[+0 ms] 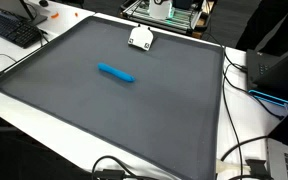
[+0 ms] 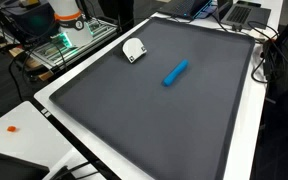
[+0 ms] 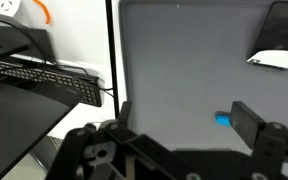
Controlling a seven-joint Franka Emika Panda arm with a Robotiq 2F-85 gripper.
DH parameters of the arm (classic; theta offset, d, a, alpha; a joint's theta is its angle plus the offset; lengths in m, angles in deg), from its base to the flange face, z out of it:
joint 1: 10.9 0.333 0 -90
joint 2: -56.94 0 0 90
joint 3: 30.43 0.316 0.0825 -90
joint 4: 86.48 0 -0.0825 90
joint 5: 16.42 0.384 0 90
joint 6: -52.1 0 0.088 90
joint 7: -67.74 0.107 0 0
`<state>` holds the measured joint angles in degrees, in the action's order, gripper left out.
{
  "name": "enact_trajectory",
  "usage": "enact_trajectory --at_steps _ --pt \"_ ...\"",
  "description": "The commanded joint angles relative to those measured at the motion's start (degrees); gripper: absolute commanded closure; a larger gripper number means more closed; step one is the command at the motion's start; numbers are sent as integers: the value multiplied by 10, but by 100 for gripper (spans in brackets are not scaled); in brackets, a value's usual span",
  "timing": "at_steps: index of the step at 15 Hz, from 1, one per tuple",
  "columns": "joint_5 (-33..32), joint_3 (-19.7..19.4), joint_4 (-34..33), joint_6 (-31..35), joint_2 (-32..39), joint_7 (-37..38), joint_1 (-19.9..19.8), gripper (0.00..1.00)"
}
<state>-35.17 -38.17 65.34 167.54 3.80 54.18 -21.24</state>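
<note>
Blue cylinder lies on the tabletop far below our claw, which we see spread wide and empty; a white object sits beyond.

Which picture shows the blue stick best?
An exterior view: the blue stick lies whole and side-on on the mat. In an exterior view it is whole too, but slanted. The wrist view shows only one end.

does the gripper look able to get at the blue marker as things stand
Probably yes: the blue marker lies alone on the grey mat, apart from the white object, with nothing between it and the open gripper.
</note>
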Motion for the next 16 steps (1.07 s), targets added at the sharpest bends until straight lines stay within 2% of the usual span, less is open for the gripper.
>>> enact_trajectory --at_steps 1,5,6,9,10,11,16 --pt "-6 -5 -2 -4 0 5 8 0" --pt "-6 -5 -2 -4 0 5 8 0" --pt "2 8 8 8 2 33 9 0" --pt "42 58 26 24 10 153 14 0" --pt "71 88 21 0 26 204 18 0" --pt "96 99 25 2 32 239 29 0" --pt "203 186 30 27 112 423 48 0"
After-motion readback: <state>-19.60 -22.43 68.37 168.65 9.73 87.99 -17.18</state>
